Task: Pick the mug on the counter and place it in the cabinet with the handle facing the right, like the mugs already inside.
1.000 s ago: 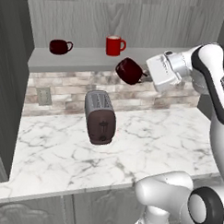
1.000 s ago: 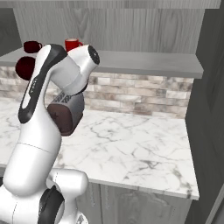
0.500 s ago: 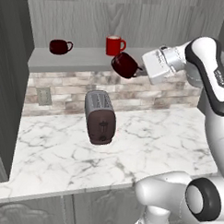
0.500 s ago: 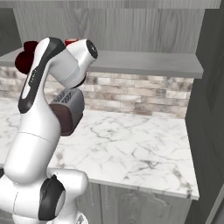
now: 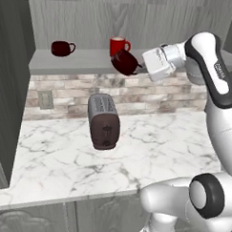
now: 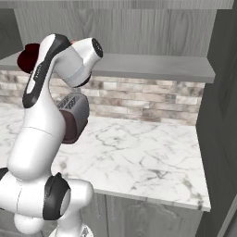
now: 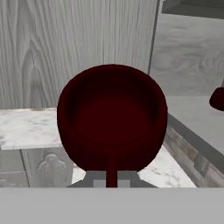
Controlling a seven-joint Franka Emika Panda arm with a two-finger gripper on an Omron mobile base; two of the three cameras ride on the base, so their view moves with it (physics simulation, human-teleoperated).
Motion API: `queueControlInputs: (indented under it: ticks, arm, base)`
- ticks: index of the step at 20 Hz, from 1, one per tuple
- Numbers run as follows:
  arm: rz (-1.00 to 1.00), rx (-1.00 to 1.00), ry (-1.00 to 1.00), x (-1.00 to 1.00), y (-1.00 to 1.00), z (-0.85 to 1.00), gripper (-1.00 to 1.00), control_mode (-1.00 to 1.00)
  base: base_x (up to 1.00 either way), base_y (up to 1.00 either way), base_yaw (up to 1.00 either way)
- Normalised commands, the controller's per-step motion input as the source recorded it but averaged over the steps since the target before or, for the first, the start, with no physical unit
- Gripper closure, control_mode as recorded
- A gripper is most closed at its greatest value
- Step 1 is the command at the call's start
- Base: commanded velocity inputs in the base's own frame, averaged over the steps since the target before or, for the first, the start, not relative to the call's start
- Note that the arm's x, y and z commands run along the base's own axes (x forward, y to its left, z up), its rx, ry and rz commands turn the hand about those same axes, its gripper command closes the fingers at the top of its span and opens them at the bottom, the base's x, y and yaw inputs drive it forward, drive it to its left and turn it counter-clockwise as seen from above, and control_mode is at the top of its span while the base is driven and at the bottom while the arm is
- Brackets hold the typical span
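The mug (image 5: 124, 62) hangs before the cabinet (image 5: 82, 64) shelf, above the counter (image 5: 150, 148), right of the toaster (image 5: 104, 121)

Simulated kitchen interior under even, diffuse light. A brick-pattern backsplash (image 5: 138, 92) in grey and brown tones runs along the rear wall; an electrical outlet (image 5: 45, 100) is set into it at its left end. Above the backsplash, vertical grey wood-grain panelling (image 5: 141, 23) forms the upper wall. Tall dark grey side panels (image 6: 222, 92) stand at either end of the backsplash. Below it, in front, grey panelled base units (image 6: 152, 217) line the lower edge. A dark toaster (image 5: 104, 121) stands before the backsplash.
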Motion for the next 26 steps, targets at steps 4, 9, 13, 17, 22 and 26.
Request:
queueControlInputs:
  ticks: [4,9,13,17,22,26]
  arm:
    - [0.0,0.03,0.0,0.26,0.12,0.0,1.0,-1.0]
    - [0.0,0.01,0.0,0.26,0.1,0.03,1.0,-1.0]
    - [0.0,-0.01,0.0,0.22,0.04,0.08,1.0,-1.0]
    - [0.0,-0.02,0.01,0.2,0.03,0.03,1.0,-1.0]
    - [0.0,-0.02,0.02,0.19,0.05,0.0,1.0,-1.0]
    - [0.0,0.0,0.0,0.22,0.09,-0.02,1.0,-1.0]
  base:
    - [0.0,0.0,0.0]
    - [0.0,0.0,0.0]
    - [0.0,0.0,0.0]
    - [0.0,0.0,0.0]
    - [0.0,0.0,0.0]
    - [0.0,0.0,0.0]
